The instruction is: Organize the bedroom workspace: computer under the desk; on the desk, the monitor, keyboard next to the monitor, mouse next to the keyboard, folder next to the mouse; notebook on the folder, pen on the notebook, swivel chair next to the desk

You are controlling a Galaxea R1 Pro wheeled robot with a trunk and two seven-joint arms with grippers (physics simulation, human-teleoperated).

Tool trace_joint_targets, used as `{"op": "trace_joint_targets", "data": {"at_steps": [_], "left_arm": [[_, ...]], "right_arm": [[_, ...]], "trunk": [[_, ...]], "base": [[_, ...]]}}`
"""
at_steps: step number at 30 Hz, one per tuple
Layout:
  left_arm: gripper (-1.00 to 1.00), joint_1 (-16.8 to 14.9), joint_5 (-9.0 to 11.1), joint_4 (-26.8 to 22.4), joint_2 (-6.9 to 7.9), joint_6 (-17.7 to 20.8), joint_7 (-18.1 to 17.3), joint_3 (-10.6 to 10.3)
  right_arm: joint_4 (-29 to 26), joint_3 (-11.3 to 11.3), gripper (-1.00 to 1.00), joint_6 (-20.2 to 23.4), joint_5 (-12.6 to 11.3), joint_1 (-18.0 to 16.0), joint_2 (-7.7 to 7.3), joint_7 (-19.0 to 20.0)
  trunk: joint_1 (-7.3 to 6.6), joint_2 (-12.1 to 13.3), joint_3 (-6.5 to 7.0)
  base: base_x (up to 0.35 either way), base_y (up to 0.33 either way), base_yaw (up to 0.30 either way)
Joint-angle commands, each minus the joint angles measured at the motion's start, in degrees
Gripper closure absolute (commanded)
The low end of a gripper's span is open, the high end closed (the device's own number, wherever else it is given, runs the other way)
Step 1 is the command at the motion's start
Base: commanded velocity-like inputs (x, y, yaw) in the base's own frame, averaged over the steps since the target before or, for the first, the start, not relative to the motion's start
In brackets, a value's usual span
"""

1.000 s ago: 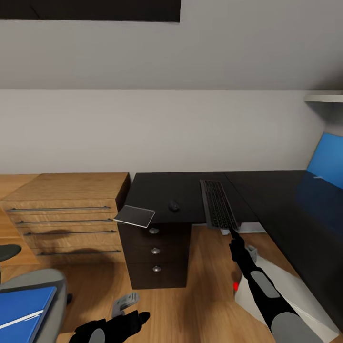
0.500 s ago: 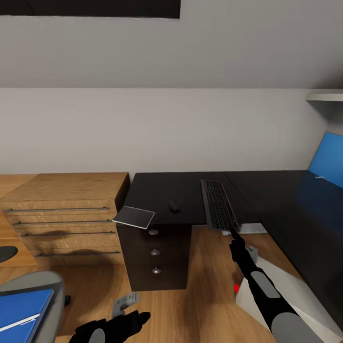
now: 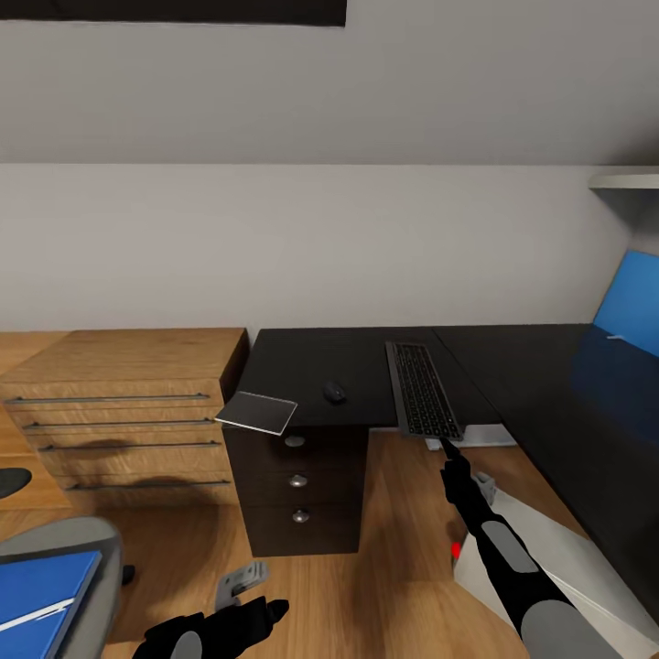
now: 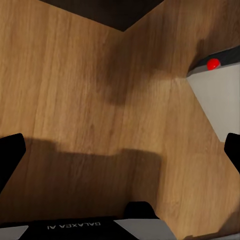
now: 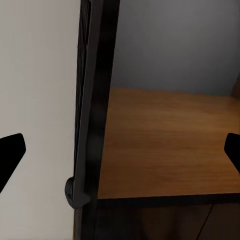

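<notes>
The desk [image 3: 311,361] stands against the far wall, its glossy black top running right into the L's other wing. The keyboard [image 3: 421,391] lies at the front edge of the top, its near end jutting past that edge. The mouse [image 3: 335,394] sits near the front edge, apart from the keyboard on its left. The notebook [image 3: 257,414] rests tilted on the front left corner, overhanging it above the dark unit of 3 drawers [image 3: 298,491]. A light wooden cabinet [image 3: 128,407] stands touching the desk's left side.

The right gripper [image 3: 447,448] reaches up just beneath the keyboard's near end; in the right wrist view its black fingertips [image 5: 11,150] are spread wide, with the keyboard [image 5: 89,115] seen edge-on between them (nothing is pinched).

The left gripper [image 3: 240,618] hangs low over the wooden floor [image 4: 85,100], jaws spread, the computer [image 4: 220,95] with its red light nearby.

The folder [image 3: 41,599] lies on the seat of the swivel chair [image 3: 91,540]. A blue screen, the monitor [image 3: 631,307], stands on the desk's right wing.
</notes>
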Motion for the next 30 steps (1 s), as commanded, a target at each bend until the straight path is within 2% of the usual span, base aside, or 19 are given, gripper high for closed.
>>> {"op": "trace_joint_targets", "data": {"at_steps": [1,18,26,30], "left_arm": [[-1.0,-0.02,0.61,-0.07,-0.01,0.15,0.54,-0.02],[-1.0,-0.02,0.52,-0.07,0.09,0.15,0.58,0.01],[-1.0,0.0,0.44,-0.07,0.09,0.15,0.76,0.0],[-1.0,0.02,0.48,-0.07,0.07,0.15,0.82,0.03]], "right_arm": [[0.02,-0.2,-1.0,0.57,-0.6,-0.03,0.02,0.22],[0.02,-0.19,-1.0,0.57,-0.6,-0.05,0.05,0.22],[0.02,-0.19,-1.0,0.57,-0.6,-0.03,0.05,0.22],[0.02,-0.18,-1.0,0.57,-0.6,-0.03,0.05,0.22]], "trunk": [[0.0,-0.02,-0.05],[0.0,-0.02,-0.05],[-1.32,2.38,1.03],[-1.32,2.38,1.03]], "base": [[0.0,0.0,0.0],[0.09,0.028,0.0],[0.003,0.001,0.0],[0.0,0.0,0.0]]}}
